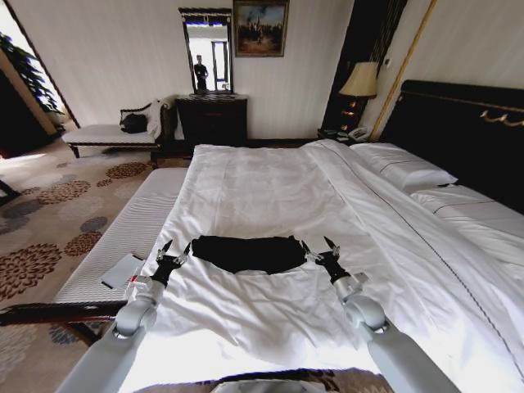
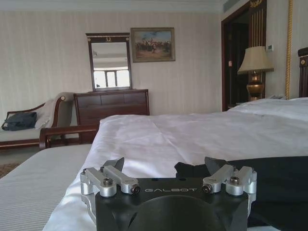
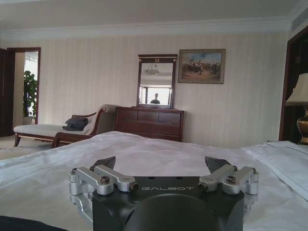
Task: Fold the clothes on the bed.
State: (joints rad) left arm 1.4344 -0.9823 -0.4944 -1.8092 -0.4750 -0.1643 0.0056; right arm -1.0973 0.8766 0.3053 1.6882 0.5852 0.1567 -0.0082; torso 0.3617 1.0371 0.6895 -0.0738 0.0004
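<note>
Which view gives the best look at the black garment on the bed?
The head view: the black garment lies whole on the bed, between both grippers. The left wrist view catches just one end of it, the right wrist view merely a dark sliver at the frame's edge.

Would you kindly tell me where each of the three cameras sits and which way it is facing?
Head view: high on the robot, looking down the bed; both arms show, left gripper and right gripper open either side of the black garment.
Left wrist view: low behind the left gripper, facing the far wall; garment alongside.
Right wrist view: low behind the right gripper, same heading.
Both wrist views share the mirror and dresser.
</note>
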